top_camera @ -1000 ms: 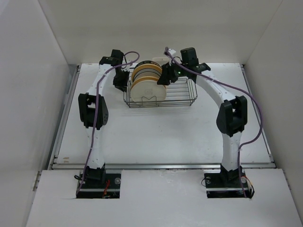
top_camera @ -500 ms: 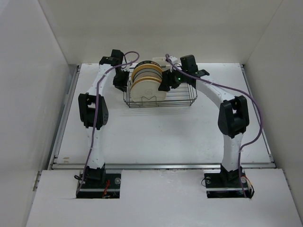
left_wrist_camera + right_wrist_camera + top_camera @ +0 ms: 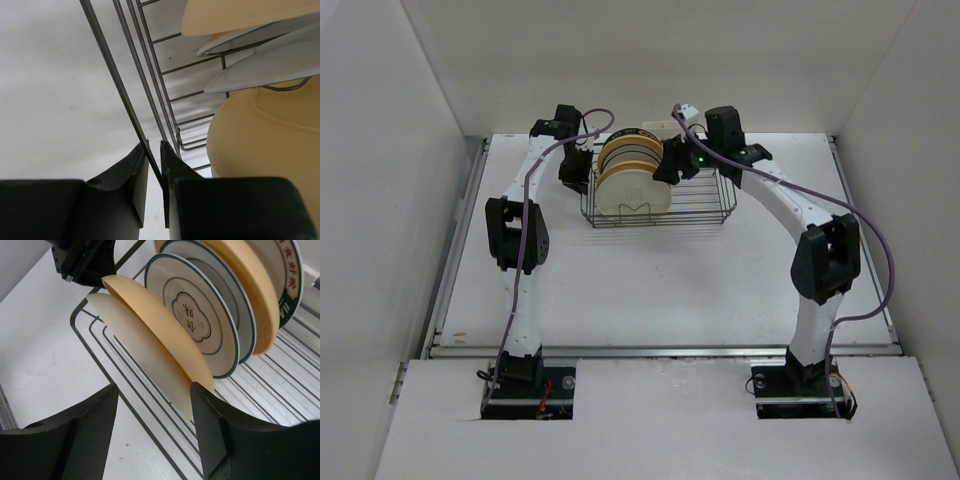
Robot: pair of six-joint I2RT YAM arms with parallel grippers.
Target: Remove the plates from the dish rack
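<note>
The dish rack (image 3: 710, 215), a dark wire basket, stands at the back of the table with several plates (image 3: 630, 178) upright in its left half. My left gripper (image 3: 576, 172) is at the rack's left end, shut on its rim wire (image 3: 115, 75), which runs between the fingers (image 3: 154, 155). My right gripper (image 3: 670, 168) is open over the rack, just right of the plates. In the right wrist view its jaws (image 3: 154, 402) straddle the lower edge of the front cream plate (image 3: 145, 357). The yellow plate (image 3: 155, 322) behind it ends at the right finger (image 3: 202, 405).
Behind the yellow plate stand two white green-rimmed plates (image 3: 197, 315), another yellow one (image 3: 250, 300) and one more. A small white holder (image 3: 655, 128) sits on the rack's far side. The rack's right half (image 3: 705, 190) holds no dishes. White walls enclose the table.
The right arm's elbow has swung out to the right and lower, and its gripper has shifted slightly beside the plates. The left arm and the rack have not moved.
</note>
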